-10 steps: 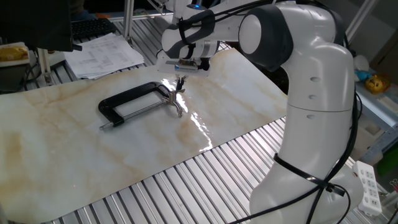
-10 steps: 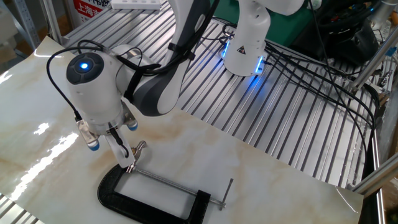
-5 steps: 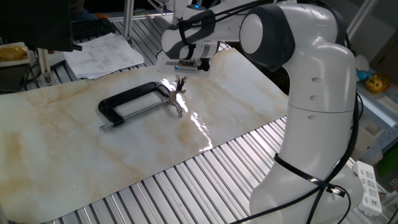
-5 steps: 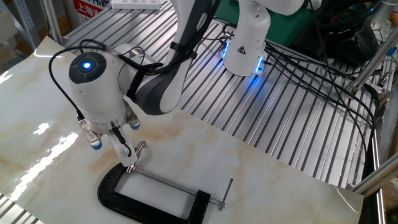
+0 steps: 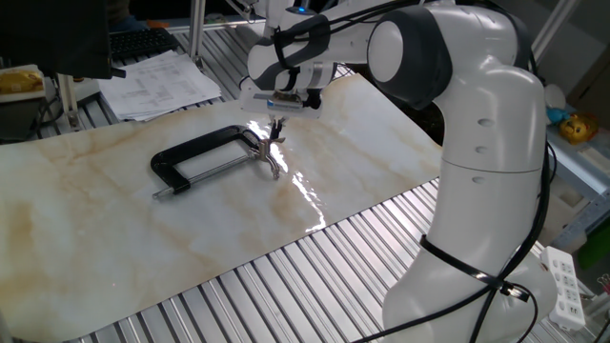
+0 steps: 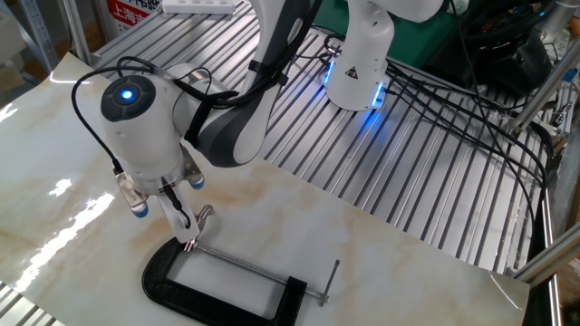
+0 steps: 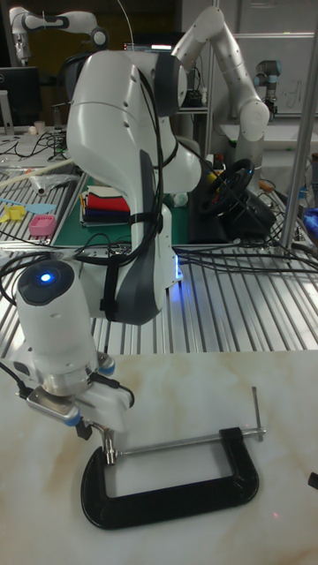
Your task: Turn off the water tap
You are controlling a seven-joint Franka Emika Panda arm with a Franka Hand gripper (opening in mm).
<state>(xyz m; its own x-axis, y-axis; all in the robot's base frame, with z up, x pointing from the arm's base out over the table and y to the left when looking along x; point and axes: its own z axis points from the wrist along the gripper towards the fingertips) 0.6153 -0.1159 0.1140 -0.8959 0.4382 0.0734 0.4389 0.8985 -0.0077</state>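
My gripper point(image 6: 188, 237) points straight down over the marble-patterned surface point(image 5: 86, 238), its slim fingers point(image 6: 178, 221) drawn close together around the water tap point(image 6: 201, 220). In the other fixed view one fingertip sits right against the shiny prongs, and I read the fingers as pinching the handle, though the contact point itself is small and partly covered by my own wrist. In one fixed view the gripper point(image 5: 276, 129) comes down onto the tap point(image 5: 271, 152) from above, with bright glare on the surface just beside it. In the tall fixed view the gripper point(image 7: 108, 450) stands at the left end of the clamp's long screw, and the tap shows just below my fingers there.

The water tap is at the screw end of a black C-clamp point(image 6: 217, 297) that lies flat on the surface, its silver threaded rod running from the tap across the open jaw to the far arm. A thin cross pin sticks out beyond that far end. In one fixed view the clamp point(image 5: 191, 145) lies to the left of my gripper, roughly in the middle of the surface. A stack of printed papers point(image 5: 157, 81) rests on the metal slats beyond the surface, well apart from the clamp.
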